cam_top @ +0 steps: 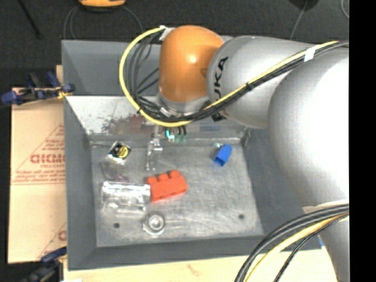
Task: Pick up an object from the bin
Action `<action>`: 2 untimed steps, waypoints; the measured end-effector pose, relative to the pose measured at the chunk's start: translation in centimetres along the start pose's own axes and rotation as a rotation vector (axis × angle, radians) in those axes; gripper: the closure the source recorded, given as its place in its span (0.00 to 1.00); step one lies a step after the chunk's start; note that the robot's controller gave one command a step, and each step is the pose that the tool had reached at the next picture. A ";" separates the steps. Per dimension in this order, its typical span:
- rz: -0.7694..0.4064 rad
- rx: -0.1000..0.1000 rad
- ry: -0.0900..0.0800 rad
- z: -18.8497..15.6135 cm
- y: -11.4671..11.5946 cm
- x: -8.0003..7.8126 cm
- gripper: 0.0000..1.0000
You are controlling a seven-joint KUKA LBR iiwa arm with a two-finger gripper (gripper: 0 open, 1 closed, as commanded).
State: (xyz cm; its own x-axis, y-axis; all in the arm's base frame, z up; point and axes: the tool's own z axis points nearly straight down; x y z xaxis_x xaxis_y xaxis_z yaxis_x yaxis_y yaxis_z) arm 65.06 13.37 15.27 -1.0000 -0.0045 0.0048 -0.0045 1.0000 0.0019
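Where KUKA marks the arm (247,93), gripper (154,156) near orange brick (167,187).

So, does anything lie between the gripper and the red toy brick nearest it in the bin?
Nothing visible does. The gripper hangs just above the red brick in the view, with bare bin floor between them. A clear plastic piece lies close by the brick's left end; the blue block sits well off to the right.
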 end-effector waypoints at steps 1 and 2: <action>-0.098 0.000 -0.021 8.0 -5.6 8.4 0.00; -0.097 -0.002 -0.027 7.6 -5.4 8.1 1.00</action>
State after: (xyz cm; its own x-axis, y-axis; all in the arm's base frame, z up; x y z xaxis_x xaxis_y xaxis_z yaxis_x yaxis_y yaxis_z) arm 57.00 7.93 7.71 -0.9946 -0.1015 -0.0222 -0.1016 0.9948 0.0027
